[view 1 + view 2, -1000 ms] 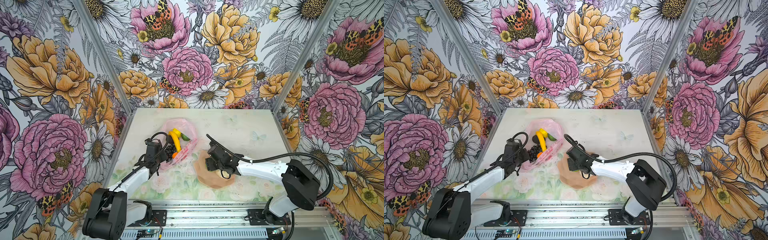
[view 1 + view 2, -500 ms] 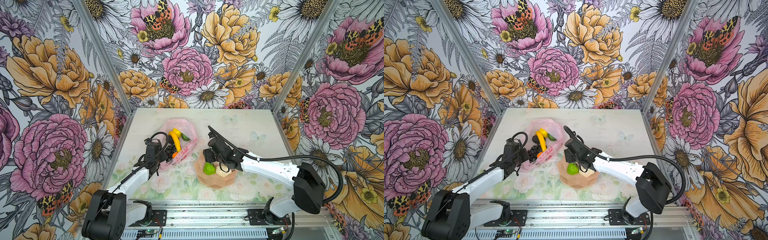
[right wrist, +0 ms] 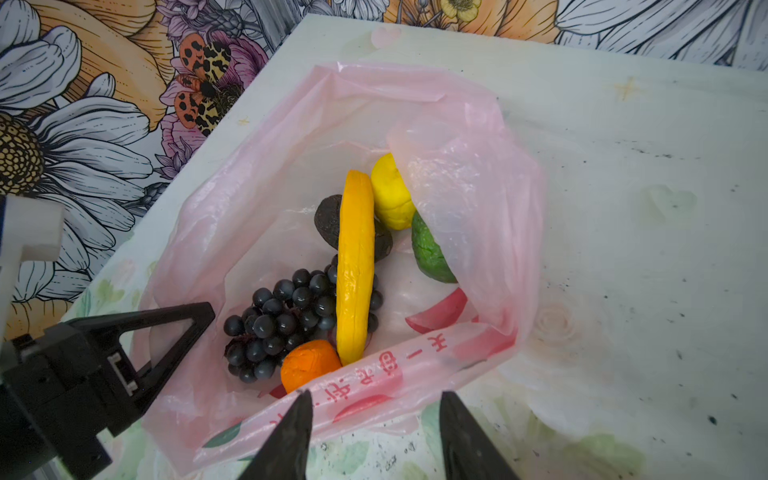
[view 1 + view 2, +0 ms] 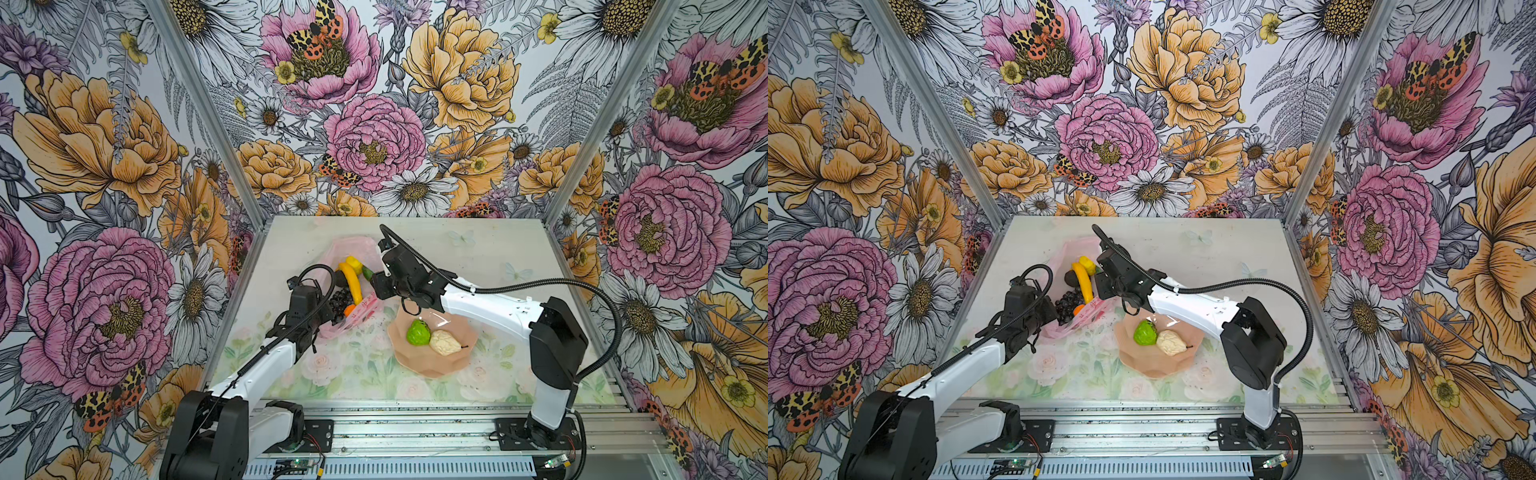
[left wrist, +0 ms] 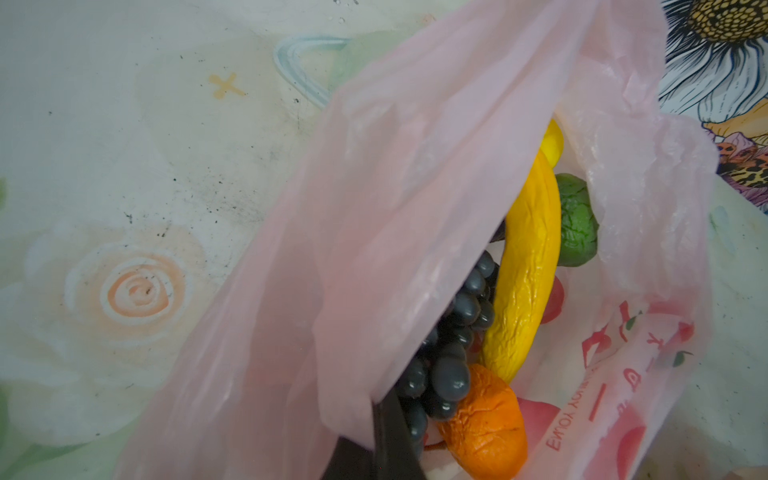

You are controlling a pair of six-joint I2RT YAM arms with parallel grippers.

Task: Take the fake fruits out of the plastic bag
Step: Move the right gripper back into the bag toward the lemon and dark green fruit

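Observation:
The pink plastic bag (image 4: 353, 246) (image 3: 478, 208) lies open on the table, left of centre. Inside it are fake fruits: a yellow banana (image 3: 355, 266) (image 5: 528, 266), a lemon (image 3: 388, 191), a green fruit (image 3: 428, 249), dark grapes (image 3: 282, 320), an orange (image 3: 309, 363) and a black oval (image 3: 328, 220). My left gripper (image 5: 384, 415) (image 4: 324, 311) is shut on the bag's near-left edge and holds the mouth up. My right gripper (image 3: 376, 395) (image 4: 376, 286) hovers open over the bag's printed near rim, with nothing between its fingers. Another green fruit (image 4: 417, 332) and a cream lumpy piece (image 4: 444, 343) lie in the bowl.
The peach petal-edged bowl (image 4: 432, 365) (image 4: 1154, 370) stands right of the bag, under my right forearm. Flower-printed walls close the table in at the back and on both sides. A metal rail runs along the front edge.
My right gripper has left the bowl and swung left to the bag's mouth, its jaws narrower than before. The green fruit now lies in the bowl. The left arm has kept still.

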